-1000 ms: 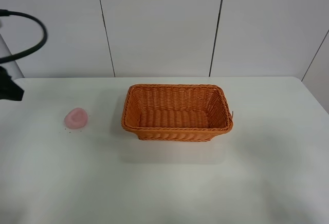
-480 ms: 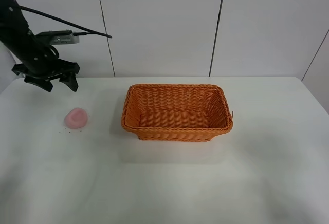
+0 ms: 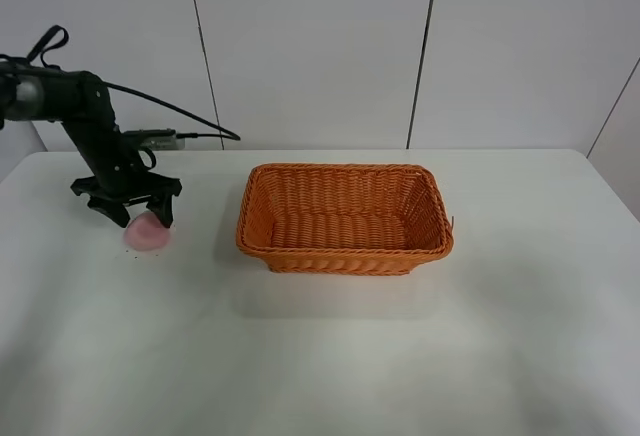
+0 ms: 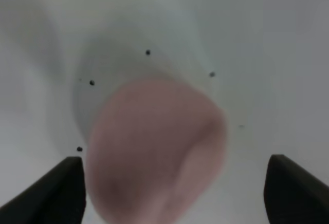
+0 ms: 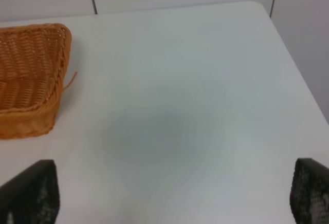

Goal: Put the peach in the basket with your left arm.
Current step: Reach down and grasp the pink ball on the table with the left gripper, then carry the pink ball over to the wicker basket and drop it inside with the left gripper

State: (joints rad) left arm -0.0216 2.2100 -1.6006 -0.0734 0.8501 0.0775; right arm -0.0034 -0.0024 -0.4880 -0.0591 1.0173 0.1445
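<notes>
Peach [image 3: 147, 234] on the white table [image 3: 330, 356], out to the left of the orange wicker basket [image 3: 345, 253] and well apart from it, and the left gripper [image 3: 133, 214] hangs right over it, claw spread wide, nothing held. This reads as the grasp step, with the lift and the carry not yet begun. The left wrist view has the pink lump filling the space between the two dark fingertips [image 4: 51, 193], closer to one than the other. Whether the tips are down at table level, I can't tell. Next, I'd say: centre up, settle low, and close gently, because a smooth, rounded shape like that could squirt out. Then lift it clear of the rolled rim. The right gripper [image 5: 175, 203] is spread wide too, empty, over bare table beside the basket's end.
</notes>
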